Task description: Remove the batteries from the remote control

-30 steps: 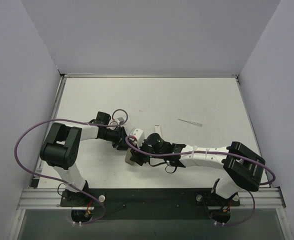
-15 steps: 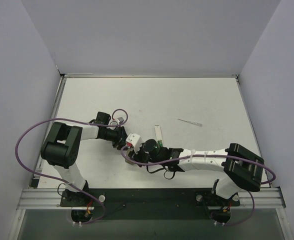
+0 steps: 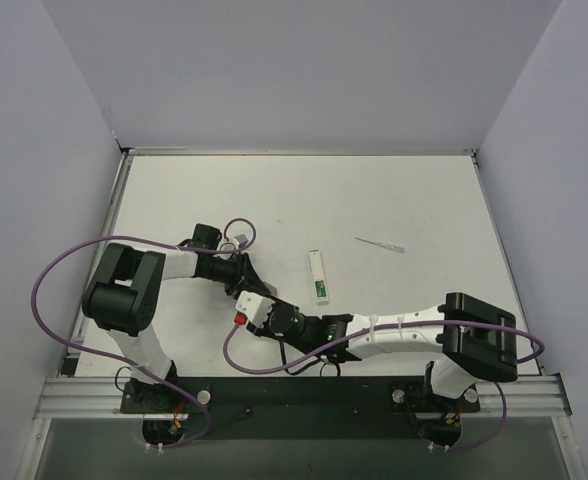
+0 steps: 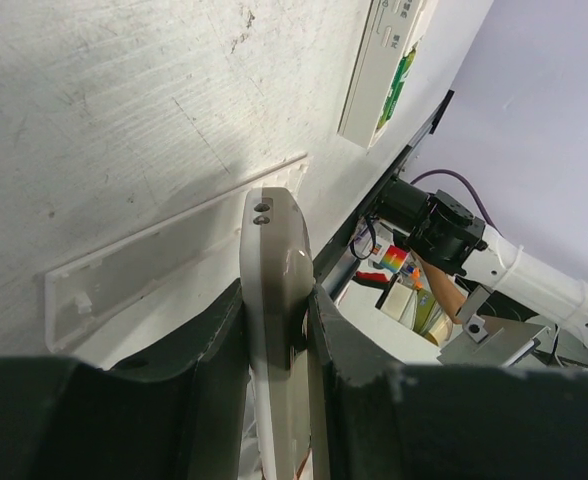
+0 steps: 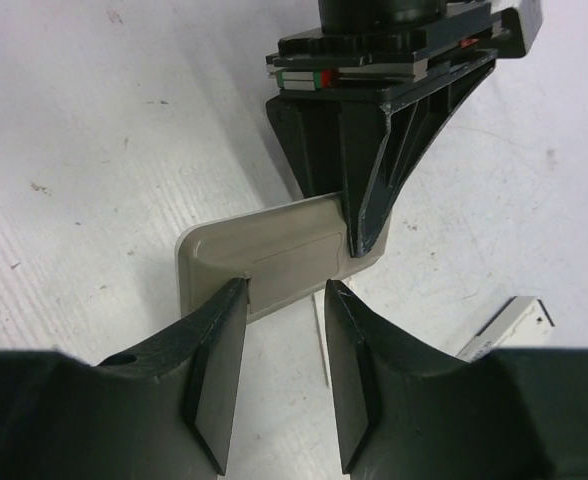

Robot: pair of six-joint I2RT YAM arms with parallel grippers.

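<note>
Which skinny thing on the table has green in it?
The wider white bar, with a green part at its near end. The thin strip shows none.

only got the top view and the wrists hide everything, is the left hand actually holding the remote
observer: yes, the left wrist view shows the left hand shut on the remote control, which is seen edge-on between its fingers
operator: and the right hand, closed on it yet
observer: no, the right wrist view shows the right hand open, fingertips at the remote's long edge
operator: any batteries showing
observer: none on the remote in either wrist view; the only green is on the white strip lying apart
</note>
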